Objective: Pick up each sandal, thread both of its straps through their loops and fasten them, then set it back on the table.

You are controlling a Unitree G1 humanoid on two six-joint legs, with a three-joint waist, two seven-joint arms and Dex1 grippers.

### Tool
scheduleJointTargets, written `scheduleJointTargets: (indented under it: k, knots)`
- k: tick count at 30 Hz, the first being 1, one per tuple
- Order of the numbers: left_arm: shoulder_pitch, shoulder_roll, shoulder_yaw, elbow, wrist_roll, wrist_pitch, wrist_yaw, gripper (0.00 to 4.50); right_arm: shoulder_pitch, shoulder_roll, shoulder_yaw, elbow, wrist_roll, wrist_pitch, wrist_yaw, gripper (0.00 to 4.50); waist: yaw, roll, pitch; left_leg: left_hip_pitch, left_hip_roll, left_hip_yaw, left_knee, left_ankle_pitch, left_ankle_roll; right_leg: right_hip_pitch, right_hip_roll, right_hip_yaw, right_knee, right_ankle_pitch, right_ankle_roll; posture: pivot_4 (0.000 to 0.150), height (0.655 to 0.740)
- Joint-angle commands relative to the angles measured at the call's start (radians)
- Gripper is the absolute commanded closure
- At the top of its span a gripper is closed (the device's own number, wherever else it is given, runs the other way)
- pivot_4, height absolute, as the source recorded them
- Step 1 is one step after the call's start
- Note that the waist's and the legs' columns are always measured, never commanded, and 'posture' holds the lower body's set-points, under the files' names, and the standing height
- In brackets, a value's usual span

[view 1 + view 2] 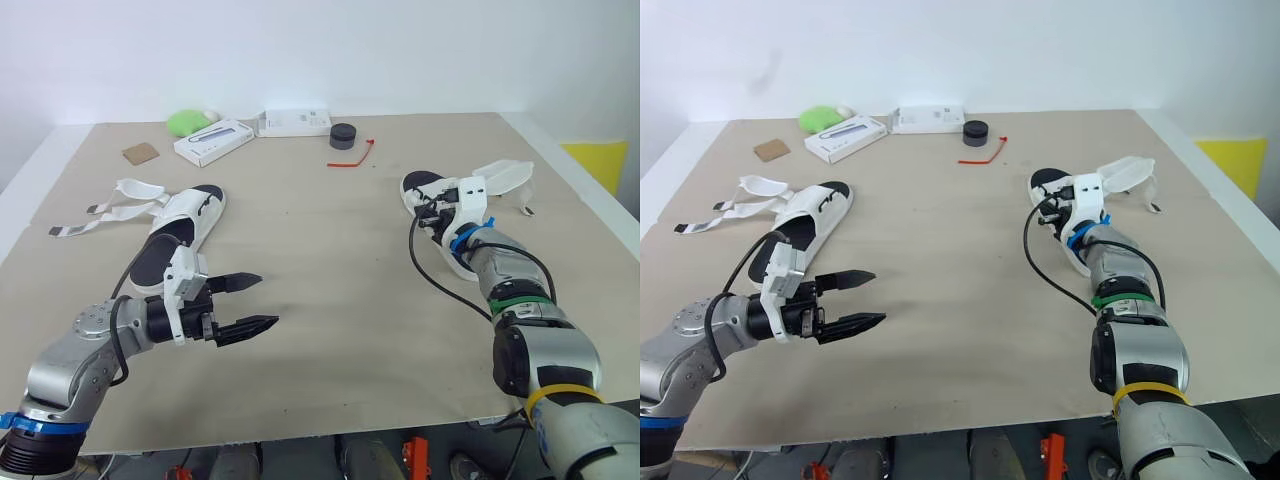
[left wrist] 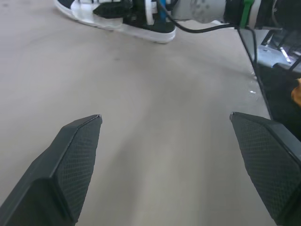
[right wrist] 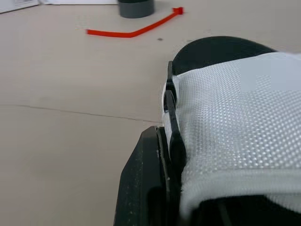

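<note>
Left end effector [image 1: 268,300] hovers low over bare table [image 1: 330,250], its two black fingers [image 2: 70,165] spread wide with nothing between them. It looks parked in readiness, pointing across toward the other arm, probably to take a strap once a sandal is lifted. The right end effector [image 1: 436,211] reaches forward and presses into the right sandal [image 1: 452,232], against the white mesh upper [image 3: 225,108] beside a black loop [image 3: 171,117]. That suits taking this sandal first, and its nearly shut fingers are closing on the mesh. This sandal rests on the table on the right side, with one strap [image 1: 505,178] flapped outward, unfastened.

The left sandal [image 1: 185,225] lies untouched just beyond the left end effector, its straps [image 1: 90,218] trailing loose across the table away from it, so neither sandal is done.

By count there are two sandals and two end effectors. At the far edge sit two white boxes [image 1: 213,140] [image 1: 295,122], one green object [image 1: 185,122], one brown card square [image 1: 140,153], one small black cylinder [image 1: 343,135] and one red strip [image 1: 352,155].
</note>
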Motion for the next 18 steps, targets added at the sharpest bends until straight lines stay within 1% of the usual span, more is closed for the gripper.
scheduleJointTargets:
  k: [1,2,4,6,10,11,14,16,18]
  knots:
    - [0.002,0.041,0.030,-0.038,-0.022,0.010,-0.036,0.00,0.016,-0.003,0.035,-0.210,0.092,0.130,0.349,4.46,-0.001,0.001,0.001,0.000,0.000,0.000,0.000,0.000,0.000,0.000,0.000,0.000,0.000,0.000,0.000,0.150,0.7400]
    - [0.002,0.048,0.029,-0.034,-0.025,0.013,-0.043,0.00,0.033,-0.008,0.051,-0.266,0.106,0.168,0.424,4.46,-0.002,0.002,0.002,0.000,0.000,0.000,0.000,0.000,0.000,0.000,0.000,0.000,0.000,0.000,0.001,0.150,0.7400]
    - [0.006,0.081,0.031,-0.020,-0.029,0.014,-0.087,0.00,0.130,-0.051,0.134,-0.507,0.170,0.301,0.631,4.46,-0.001,0.005,0.003,0.000,0.001,0.000,-0.001,0.000,0.000,-0.001,0.001,0.000,0.001,0.001,0.004,0.150,0.7400]
    - [0.005,0.116,0.036,-0.004,-0.040,0.022,-0.142,0.00,0.217,-0.091,0.224,-0.725,0.220,0.424,0.777,4.46,0.003,0.008,0.005,0.000,0.001,0.000,-0.001,0.000,0.000,-0.001,0.001,0.000,0.002,0.000,0.003,0.150,0.7400]
    - [-0.034,0.158,0.059,0.027,-0.089,0.054,-0.205,0.00,0.315,-0.150,0.338,-0.958,0.244,0.504,0.897,4.46,0.008,0.009,0.006,-0.001,0.001,0.000,-0.002,-0.001,-0.001,-0.002,0.000,-0.001,0.002,-0.002,0.003,0.150,0.7400]
    - [-0.052,0.170,0.071,0.037,-0.107,0.071,-0.220,0.00,0.336,-0.167,0.375,-1.009,0.240,0.510,0.926,4.46,0.008,0.009,0.006,-0.001,0.001,0.000,-0.001,-0.001,-0.001,-0.002,0.000,-0.001,0.002,-0.004,-0.001,0.150,0.7400]
    - [-0.101,0.193,0.087,0.067,-0.132,0.101,-0.243,0.00,0.369,-0.203,0.458,-1.082,0.227,0.495,0.952,4.46,0.010,0.008,0.007,-0.001,0.001,0.000,0.000,-0.001,-0.001,-0.002,0.001,-0.001,0.003,-0.004,-0.001,0.150,0.7400]
    - [-0.126,0.197,0.062,0.086,-0.101,0.092,-0.249,0.00,0.361,-0.182,0.490,-1.062,0.200,0.471,0.938,4.46,0.009,0.008,0.007,-0.001,0.001,0.000,0.002,-0.001,-0.001,-0.002,0.000,-0.001,0.003,-0.003,-0.001,0.150,0.7400]
    - [-0.130,0.187,0.021,0.090,-0.040,0.046,-0.257,0.00,0.343,-0.156,0.498,-1.036,0.193,0.461,0.913,4.46,0.004,0.008,0.007,-0.001,0.001,0.000,0.002,-0.001,-0.001,-0.001,0.000,-0.001,0.002,-0.003,-0.001,0.150,0.7400]
